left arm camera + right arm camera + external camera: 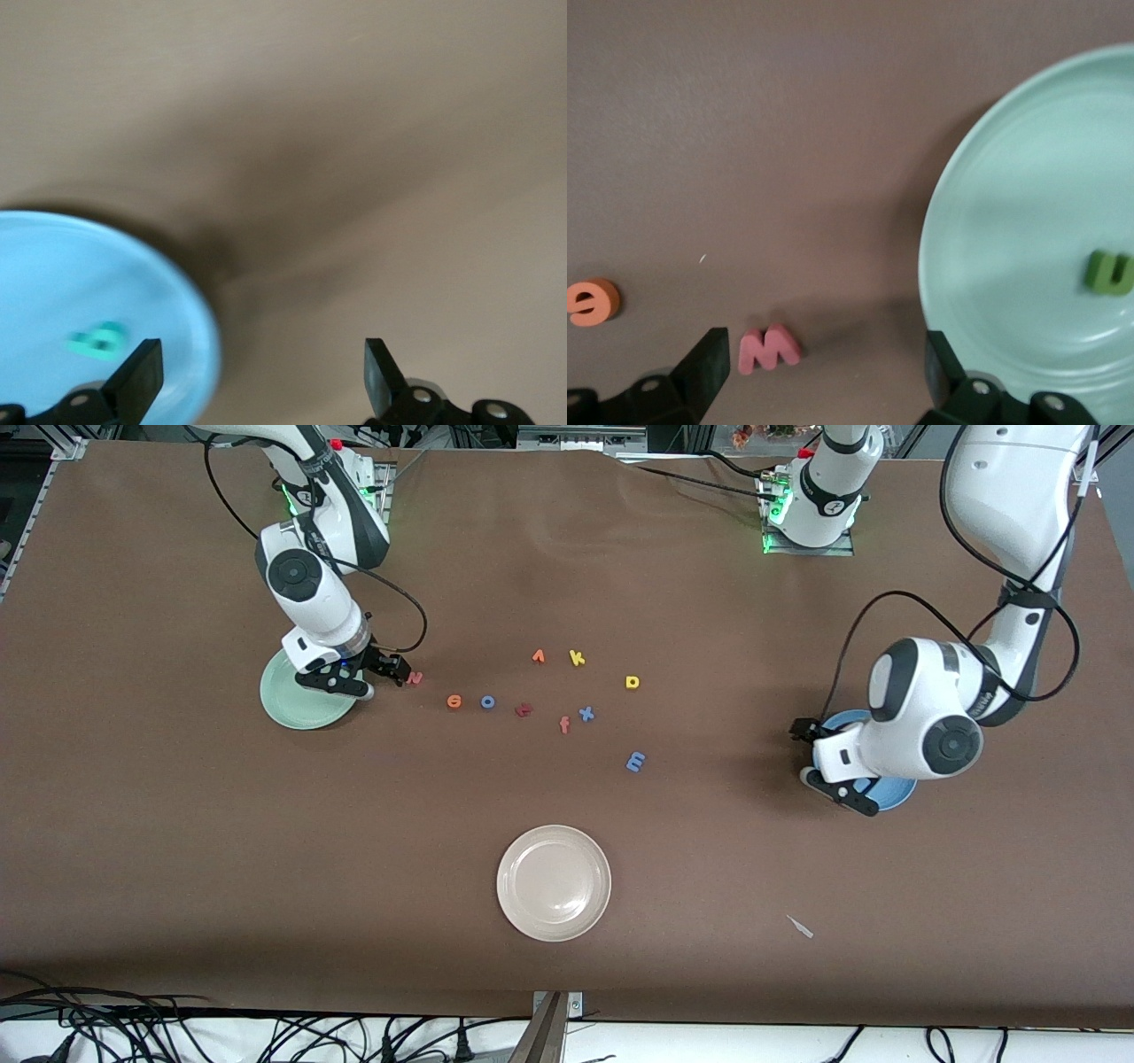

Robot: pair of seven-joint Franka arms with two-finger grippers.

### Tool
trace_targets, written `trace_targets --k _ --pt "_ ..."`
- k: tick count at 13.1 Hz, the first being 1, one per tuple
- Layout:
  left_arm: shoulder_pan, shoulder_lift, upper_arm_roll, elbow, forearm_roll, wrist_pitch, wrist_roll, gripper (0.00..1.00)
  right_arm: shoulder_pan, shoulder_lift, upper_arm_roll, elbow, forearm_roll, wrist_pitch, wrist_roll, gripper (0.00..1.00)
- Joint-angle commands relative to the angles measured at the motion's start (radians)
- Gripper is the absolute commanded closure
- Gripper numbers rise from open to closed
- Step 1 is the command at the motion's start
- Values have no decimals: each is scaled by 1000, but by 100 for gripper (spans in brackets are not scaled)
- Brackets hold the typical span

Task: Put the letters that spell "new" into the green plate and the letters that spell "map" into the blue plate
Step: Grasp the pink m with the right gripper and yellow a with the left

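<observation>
My right gripper (385, 679) (824, 376) is open, low beside the green plate (288, 704) (1010, 177). The green "n" (1109, 272) lies in that plate. The pinkish-red "w" (415, 679) (769, 348) lies on the table between the open fingers, close to one of them. The orange "e" (454, 701) (592, 301) lies beside it. My left gripper (828, 766) (261, 372) is open over the rim of the blue plate (895, 790) (53, 266), which holds the teal "p" (97, 341). The blue "m" (635, 761) and yellow "a" (632, 682) lie mid-table.
Other letters lie mid-table: a blue "o" (487, 701), a dark red letter (524, 709), a salmon "f" (564, 724), a blue "x" (586, 713), a yellow "k" (577, 658) and an orange letter (538, 656). A cream plate (554, 882) sits nearer the camera.
</observation>
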Motion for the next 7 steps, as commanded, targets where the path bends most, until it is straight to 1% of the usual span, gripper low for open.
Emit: trace_targets --k 1,3,5,6,7 --pt "-2 -88 -112 -136 -20 108 -232 0 3 56 42 19 -2 31 158 4" --pt "-2 -115 -195 -219 -15 211 -382 0 17 76 48 19 -2 43 194 5" --pt "-3 -116 -267 -268 -14 293 -533 0 23 100 46 17 -1 80 200 8" --pt "-11 -113 -289 -284 -14 323 -599 0 25 114 48 17 -1 95 212 10" --pt "-41 -115 -298 -302 -14 346 -662 0 25 117 48 17 -2 109 233 12"
